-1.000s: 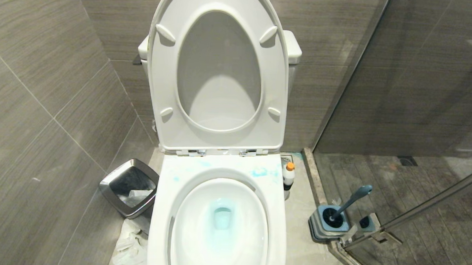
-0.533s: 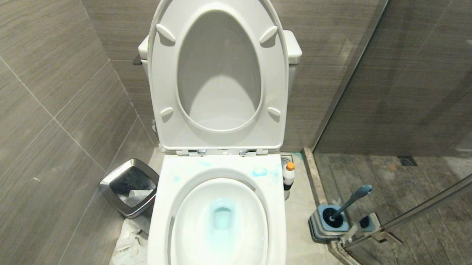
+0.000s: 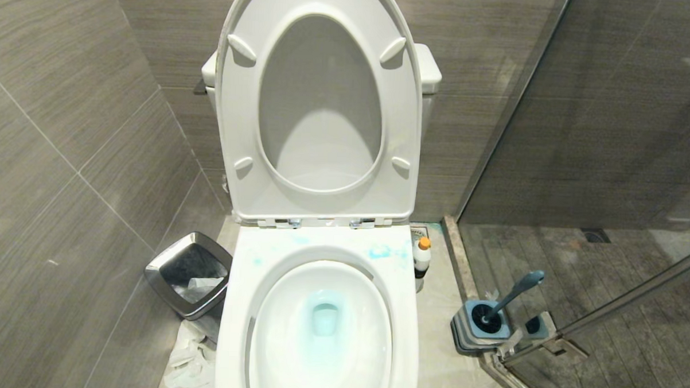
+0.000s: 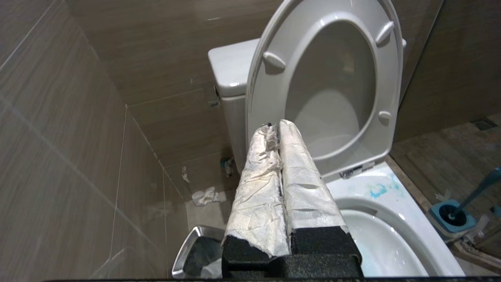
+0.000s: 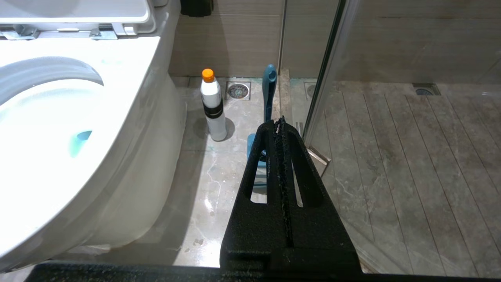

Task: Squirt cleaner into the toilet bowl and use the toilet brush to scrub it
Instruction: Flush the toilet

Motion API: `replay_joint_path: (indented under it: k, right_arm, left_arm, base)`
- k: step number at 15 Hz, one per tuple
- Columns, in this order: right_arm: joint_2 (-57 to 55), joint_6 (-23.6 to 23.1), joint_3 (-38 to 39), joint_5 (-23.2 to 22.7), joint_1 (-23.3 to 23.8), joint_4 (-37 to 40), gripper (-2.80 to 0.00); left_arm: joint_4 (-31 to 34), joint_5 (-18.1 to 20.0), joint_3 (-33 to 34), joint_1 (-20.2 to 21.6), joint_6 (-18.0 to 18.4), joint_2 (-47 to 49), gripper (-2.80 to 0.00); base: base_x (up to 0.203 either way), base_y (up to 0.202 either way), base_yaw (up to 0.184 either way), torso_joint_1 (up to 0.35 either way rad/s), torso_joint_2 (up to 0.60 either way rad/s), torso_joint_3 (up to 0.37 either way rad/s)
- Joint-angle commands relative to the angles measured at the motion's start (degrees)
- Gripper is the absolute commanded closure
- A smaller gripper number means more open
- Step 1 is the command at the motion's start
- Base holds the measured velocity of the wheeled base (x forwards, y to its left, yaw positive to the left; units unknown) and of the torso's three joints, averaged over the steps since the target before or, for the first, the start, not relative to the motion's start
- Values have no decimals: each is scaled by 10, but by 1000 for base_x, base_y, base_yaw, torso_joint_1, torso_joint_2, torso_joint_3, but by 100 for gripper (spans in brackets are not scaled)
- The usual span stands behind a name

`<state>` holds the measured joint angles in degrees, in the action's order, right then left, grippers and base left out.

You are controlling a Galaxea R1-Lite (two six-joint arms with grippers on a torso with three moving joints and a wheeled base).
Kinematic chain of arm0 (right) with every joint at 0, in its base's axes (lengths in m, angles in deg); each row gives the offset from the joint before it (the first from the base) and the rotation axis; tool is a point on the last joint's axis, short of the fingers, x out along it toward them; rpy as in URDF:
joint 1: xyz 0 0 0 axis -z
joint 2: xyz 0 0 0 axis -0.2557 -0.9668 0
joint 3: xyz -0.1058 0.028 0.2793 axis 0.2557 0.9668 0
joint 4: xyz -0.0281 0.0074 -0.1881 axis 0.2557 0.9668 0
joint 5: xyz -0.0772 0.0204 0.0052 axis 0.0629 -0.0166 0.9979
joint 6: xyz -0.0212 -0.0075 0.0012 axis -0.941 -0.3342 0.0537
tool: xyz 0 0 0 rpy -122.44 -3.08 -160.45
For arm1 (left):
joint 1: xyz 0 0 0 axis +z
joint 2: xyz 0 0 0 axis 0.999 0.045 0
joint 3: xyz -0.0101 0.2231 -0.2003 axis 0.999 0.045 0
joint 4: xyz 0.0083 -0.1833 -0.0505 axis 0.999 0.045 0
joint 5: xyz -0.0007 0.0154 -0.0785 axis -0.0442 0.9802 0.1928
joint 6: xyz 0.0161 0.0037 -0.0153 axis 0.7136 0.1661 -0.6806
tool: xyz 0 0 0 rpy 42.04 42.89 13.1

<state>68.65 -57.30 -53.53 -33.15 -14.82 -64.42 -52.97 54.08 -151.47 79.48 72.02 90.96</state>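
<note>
The toilet bowl (image 3: pixel 239 305) stands in the middle with seat and lid raised; blue smears mark its back rim and the water is tinted blue. The cleaner (image 3: pixel 421 257), a white bottle with an orange cap, stands upright on the floor just right of the bowl. The toilet brush (image 3: pixel 513 294) leans in its square blue base further right. Neither arm shows in the head view. My left gripper (image 4: pixel 277 126), fingers wrapped in white, is shut and empty, held above the bowl's left side. My right gripper (image 5: pixel 280 121) is shut and empty, held well above the floor before the brush (image 5: pixel 269 90) and cleaner (image 5: pixel 213 107).
A square steel bin (image 3: pixel 188 273) sits left of the bowl with crumpled paper (image 3: pixel 193 364) on the floor in front of it. A glass shower door and its metal frame (image 3: pixel 552 330) close off the right side just behind the brush base. Tiled walls stand close on the left.
</note>
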Motion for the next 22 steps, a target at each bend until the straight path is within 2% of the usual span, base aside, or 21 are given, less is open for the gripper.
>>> replay_joint_path:
  k: [1,4,6,8,11,12,16,19,22]
  right_arm:
    - [0,0,12,0,0,-1,0]
    - [0,0,12,0,0,-1,0]
    - [0,0,12,0,0,-1,0]
    - [0,0,12,0,0,-1,0]
    - [0,0,12,0,0,-1,0]
    - [0,0,12,0,0,-1,0]
    - [0,0,12,0,0,-1,0]
    - [0,0,12,0,0,-1,0]
    - [0,0,11,0,0,-1,0]
  left_arm:
    - [-12,-8,-66,-27,12,108,0]
    - [-102,-33,-93,-40,50,192,0]
    - [-123,-68,-140,-58,57,236,0]
    - [-130,-116,-161,-99,61,272,0]
    - [-149,-186,-221,-103,59,351,0]
    - [-156,-197,-249,-98,54,380,0]
    - [-184,-196,-390,-47,20,502,0]
    - [-196,-182,-414,4,-15,562,0]
    - [-247,-178,-417,19,-44,604,0]
  base:
    - [0,0,0,0,0,0]
    - [0,0,0,0,0,0]
    - [0,0,0,0,0,0]
    - [0,0,0,0,0,0]
    - [0,0,0,0,0,0]
    - [0,0,0,0,0,0]
    - [0,0,0,0,0,0]
    - [0,0,0,0,0,0]
    - [0,0,0,0,0,0]
